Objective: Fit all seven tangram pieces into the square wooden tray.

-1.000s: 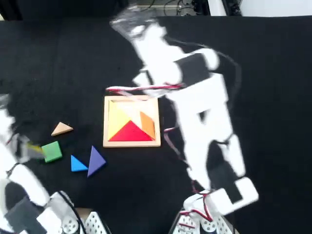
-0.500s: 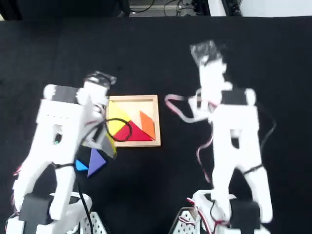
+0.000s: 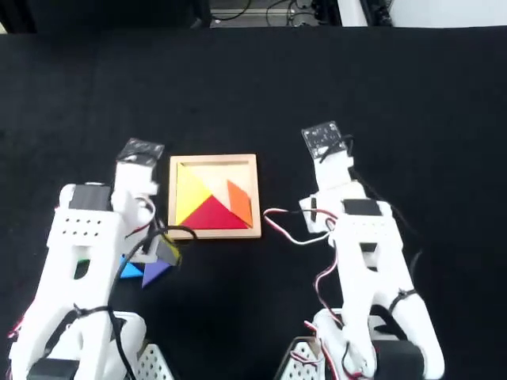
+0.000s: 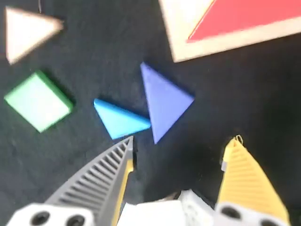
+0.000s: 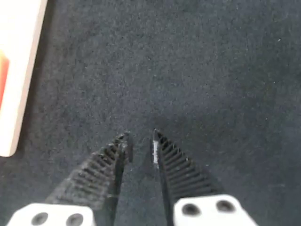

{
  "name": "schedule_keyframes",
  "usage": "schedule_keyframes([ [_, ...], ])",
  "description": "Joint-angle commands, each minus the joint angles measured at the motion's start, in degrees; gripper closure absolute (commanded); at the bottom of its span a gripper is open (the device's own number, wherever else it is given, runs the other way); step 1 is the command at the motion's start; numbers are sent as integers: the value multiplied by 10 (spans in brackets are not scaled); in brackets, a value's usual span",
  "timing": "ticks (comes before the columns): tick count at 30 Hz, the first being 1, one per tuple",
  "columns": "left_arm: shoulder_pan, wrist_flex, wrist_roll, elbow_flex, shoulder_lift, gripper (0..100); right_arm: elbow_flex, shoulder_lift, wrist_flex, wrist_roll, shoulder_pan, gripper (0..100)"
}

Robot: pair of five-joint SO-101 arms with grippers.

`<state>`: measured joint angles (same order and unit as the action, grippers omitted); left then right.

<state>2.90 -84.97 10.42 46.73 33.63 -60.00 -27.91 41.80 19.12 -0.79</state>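
My left gripper (image 4: 182,139) hung apart over the purple triangle (image 4: 164,101), at 7 o'clock from the tray (image 3: 214,232). My right gripper (image 5: 139,136) was barely apart. Next I needed to pinch the triangle.

High view: the white left arm (image 3: 83,229) overlaps the light-blue triangular piece (image 3: 129,270) and the purple triangular piece (image 3: 156,271) lying left of the square wooden tray (image 3: 214,234), hiding part of each. Wrist views: picture edges cut the tray, and the large red triangular piece (image 4: 244,16) inside it is truncated.
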Motion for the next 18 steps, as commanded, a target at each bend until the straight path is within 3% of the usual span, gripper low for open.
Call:
schedule_keyframes([
  [1, 11, 14, 2, 12, -4, 692, 15, 19, -16, 4, -5, 917],
  [8, -6, 113, -4, 51, -36, 692, 38, 77, -22, 5, -7, 917],
  [18, -22, 118, -40, 56, -97, 695, 47, 100, -24, 5, -6, 917],
])
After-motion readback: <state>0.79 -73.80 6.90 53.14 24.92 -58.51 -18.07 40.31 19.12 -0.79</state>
